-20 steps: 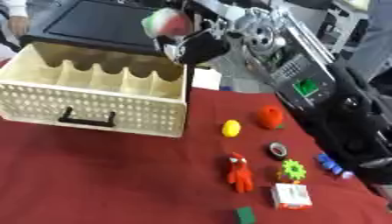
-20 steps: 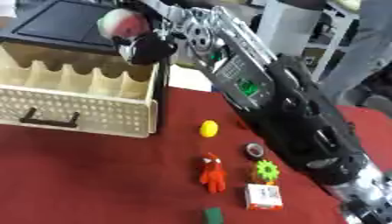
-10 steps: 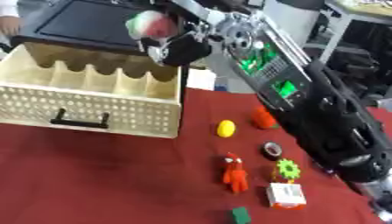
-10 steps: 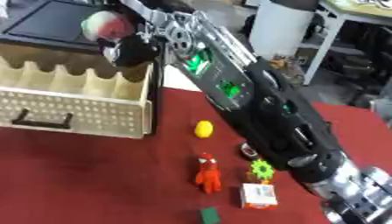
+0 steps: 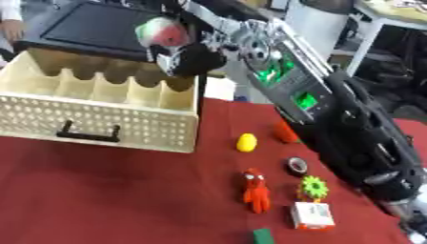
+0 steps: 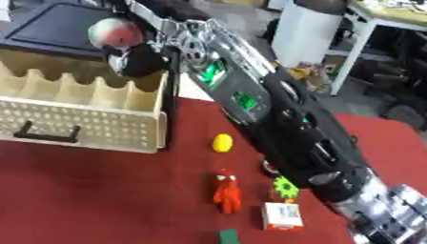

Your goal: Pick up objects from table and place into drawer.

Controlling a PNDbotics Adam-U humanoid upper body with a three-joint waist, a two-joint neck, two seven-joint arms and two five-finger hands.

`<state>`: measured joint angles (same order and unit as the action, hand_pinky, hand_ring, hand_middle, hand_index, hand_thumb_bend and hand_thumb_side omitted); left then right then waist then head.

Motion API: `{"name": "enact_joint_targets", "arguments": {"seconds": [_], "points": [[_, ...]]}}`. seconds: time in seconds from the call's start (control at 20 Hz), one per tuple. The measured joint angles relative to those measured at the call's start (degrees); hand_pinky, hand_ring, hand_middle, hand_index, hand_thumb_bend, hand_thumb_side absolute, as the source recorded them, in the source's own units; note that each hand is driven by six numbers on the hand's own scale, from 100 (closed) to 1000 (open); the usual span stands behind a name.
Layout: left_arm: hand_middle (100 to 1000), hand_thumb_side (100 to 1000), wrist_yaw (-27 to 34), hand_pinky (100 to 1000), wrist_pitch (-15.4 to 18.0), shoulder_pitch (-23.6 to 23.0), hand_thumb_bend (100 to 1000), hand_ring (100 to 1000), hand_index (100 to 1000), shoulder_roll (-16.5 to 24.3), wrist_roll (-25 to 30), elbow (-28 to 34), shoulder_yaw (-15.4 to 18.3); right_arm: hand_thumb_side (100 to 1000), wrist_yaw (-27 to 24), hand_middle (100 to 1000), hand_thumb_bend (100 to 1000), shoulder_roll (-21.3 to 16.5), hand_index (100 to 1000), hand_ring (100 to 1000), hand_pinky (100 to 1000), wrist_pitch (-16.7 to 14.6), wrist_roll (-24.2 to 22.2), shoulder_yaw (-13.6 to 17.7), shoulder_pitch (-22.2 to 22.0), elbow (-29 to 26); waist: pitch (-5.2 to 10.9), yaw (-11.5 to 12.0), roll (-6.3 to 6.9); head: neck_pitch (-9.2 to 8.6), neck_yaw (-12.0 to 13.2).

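My right hand (image 5: 190, 57) reaches over the open cream drawer (image 5: 100, 119) and is shut on a red, white and green ball (image 5: 163, 32), held above the drawer's back right compartments. On the red table lie a yellow egg-shaped thing (image 5: 246, 142), an orange thing (image 5: 286, 133) partly behind my arm, a red figure (image 5: 256, 190), a green gear (image 5: 313, 187), a dark ring (image 5: 297, 165), a small white and orange box (image 5: 311, 216) and a green block (image 5: 263, 236). My left hand is out of sight.
A black cabinet top (image 5: 92, 29) stands behind the drawer. The drawer has a black handle (image 5: 88, 133) on its perforated front. My right arm (image 5: 333, 119) crosses the table's right side. Red cloth lies bare at the lower left.
My right hand has carried the ball leftward, further over the drawer. The camera has barely shifted, so the rest of the scene sits almost the same.
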<state>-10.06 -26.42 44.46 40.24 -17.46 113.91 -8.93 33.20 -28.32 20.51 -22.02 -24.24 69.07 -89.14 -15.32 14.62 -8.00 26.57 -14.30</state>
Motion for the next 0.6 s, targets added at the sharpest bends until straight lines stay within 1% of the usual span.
{"name": "enact_joint_targets", "arguments": {"seconds": [0.05, 0.3, 0.35, 0.5, 0.55, 0.6], "points": [[100, 1000, 0.0, 100, 0.0, 0.0, 347, 100, 719, 0.0, -0.1, 0.0, 0.1, 276, 0.1, 567, 100, 0.0, 627, 588, 452, -0.1, 0.1, 0.0, 0.0, 0.1, -0.01, 0.1, 0.00, 0.00, 0.0], [100, 1000, 0.2, 100, -0.1, 0.0, 352, 100, 719, 0.0, -0.5, 0.0, 0.3, 334, 0.0, 629, 100, 0.4, 733, 652, 547, -0.5, 0.4, 0.2, 0.0, 0.2, -0.04, 0.3, -0.17, 0.00, 0.0], [100, 1000, 0.2, 100, -0.1, 0.0, 353, 100, 719, 0.0, -0.7, 0.0, 0.3, 374, -0.2, 648, 100, 0.4, 763, 667, 566, -0.5, 0.4, 0.2, 0.0, 0.2, -0.04, 0.3, -0.21, 0.00, 0.0], [100, 1000, 0.4, 100, -0.2, 0.0, 354, 100, 718, 0.0, -1.3, 0.0, 0.5, 407, -1.3, 670, 100, 0.4, 792, 690, 590, -0.5, 0.2, 0.3, 0.0, 0.2, -0.04, 0.6, -0.28, -0.01, 0.0], [100, 1000, 0.5, 100, -0.1, 0.0, 356, 100, 715, 0.0, -1.6, 0.0, 0.6, 443, -1.7, 697, 100, 0.5, 831, 721, 627, -0.4, 0.2, 0.3, 0.0, 0.2, -0.04, 0.6, -0.31, -0.01, 0.0], [100, 1000, 0.6, 100, -0.2, 0.0, 357, 100, 714, 0.0, -1.9, 0.0, 0.7, 461, -2.1, 710, 100, 0.5, 843, 737, 648, -0.3, 0.1, 0.3, 0.0, 0.2, -0.04, 0.6, -0.34, -0.01, 0.0]]}}
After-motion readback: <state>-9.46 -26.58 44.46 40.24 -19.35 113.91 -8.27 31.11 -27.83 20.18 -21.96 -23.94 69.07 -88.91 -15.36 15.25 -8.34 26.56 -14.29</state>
